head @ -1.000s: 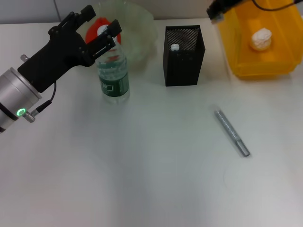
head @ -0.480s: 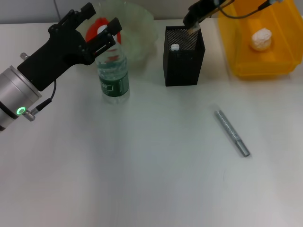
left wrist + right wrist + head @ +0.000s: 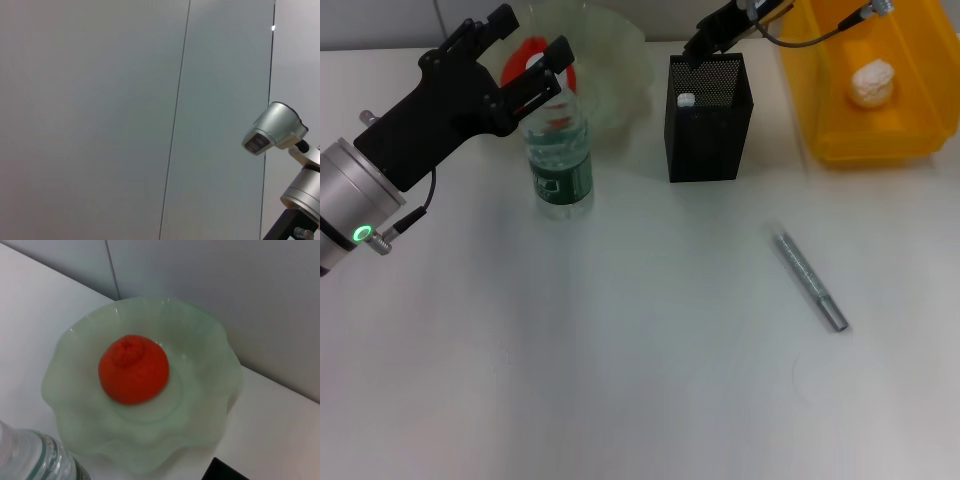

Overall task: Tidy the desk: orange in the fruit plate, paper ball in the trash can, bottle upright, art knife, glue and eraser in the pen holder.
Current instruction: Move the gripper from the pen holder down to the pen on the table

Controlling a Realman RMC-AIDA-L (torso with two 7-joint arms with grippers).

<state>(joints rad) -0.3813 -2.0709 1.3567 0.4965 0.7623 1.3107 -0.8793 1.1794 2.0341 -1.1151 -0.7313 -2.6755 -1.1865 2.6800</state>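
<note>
The bottle (image 3: pixel 560 150) stands upright on the desk (image 3: pixel 620 380), and my left gripper (image 3: pixel 532 40) is open with its fingers above the bottle. Behind it the orange (image 3: pixel 133 369) lies in the fruit plate (image 3: pixel 210 390). My right gripper (image 3: pixel 705 45) hovers at the back rim of the pen holder (image 3: pixel 705 125), where a small pale end (image 3: pixel 686 100) shows inside. The paper ball (image 3: pixel 873 82) rests in the trash can (image 3: pixel 840 120). The art knife lies on the desk to the right. The eraser is hidden.
The fruit plate (image 3: pixel 615 70), pen holder and trash can line the back of the desk. The bottle's shoulder (image 3: pixel 35 460) and a corner of the pen holder (image 3: pixel 225 472) show in the right wrist view. The left wrist view shows only a wall and part of my right arm.
My right arm has swung left from over the trash can to above the pen holder. The left gripper has shifted only slightly above the bottle.
</note>
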